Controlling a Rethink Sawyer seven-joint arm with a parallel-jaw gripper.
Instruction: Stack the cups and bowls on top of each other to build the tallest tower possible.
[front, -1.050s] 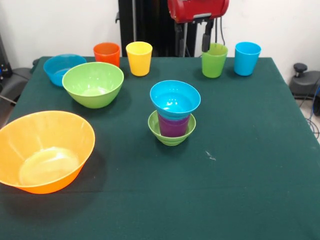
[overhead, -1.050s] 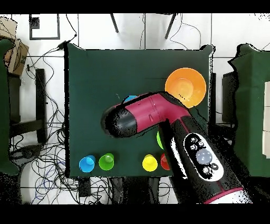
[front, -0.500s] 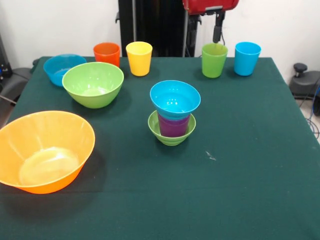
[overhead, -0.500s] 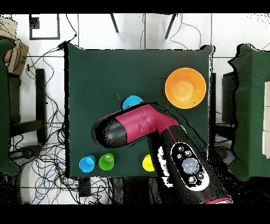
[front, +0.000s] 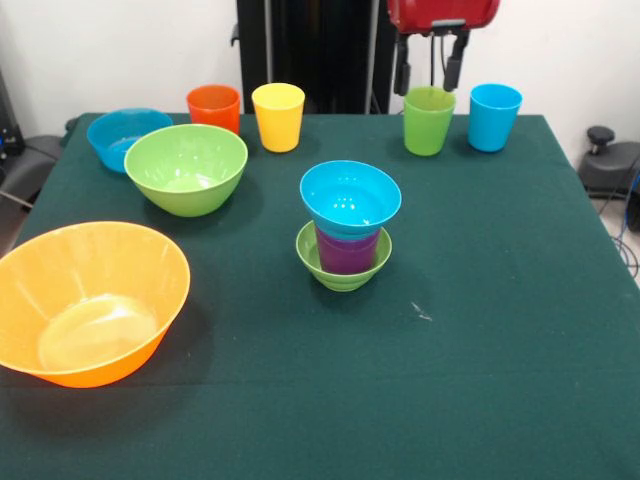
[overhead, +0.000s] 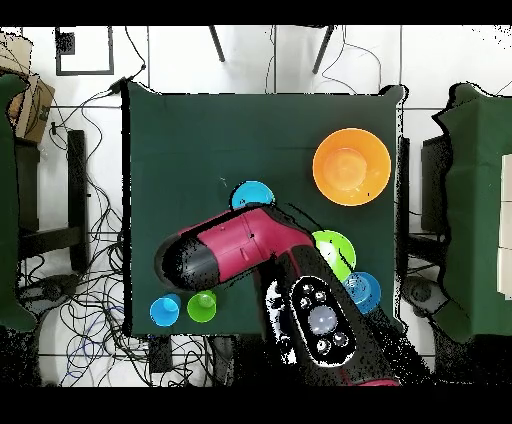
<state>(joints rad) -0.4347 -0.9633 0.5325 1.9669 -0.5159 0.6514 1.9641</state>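
Now the gripper (front: 429, 68), fingers apart, hangs in front of the green cup (front: 428, 120) at the table's back edge, apparently fetching it for the tower (front: 348, 225); next, move over the cup, lower and close.

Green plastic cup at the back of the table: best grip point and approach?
Take the green plastic tumbler by its rim wall, coming straight down from above. It stands upright, mouth open, tapering toward the base, so the top is widest. The light blue plastic cup stands apart beside it, leaving room either side. The tool hangs open in front of it, higher up.
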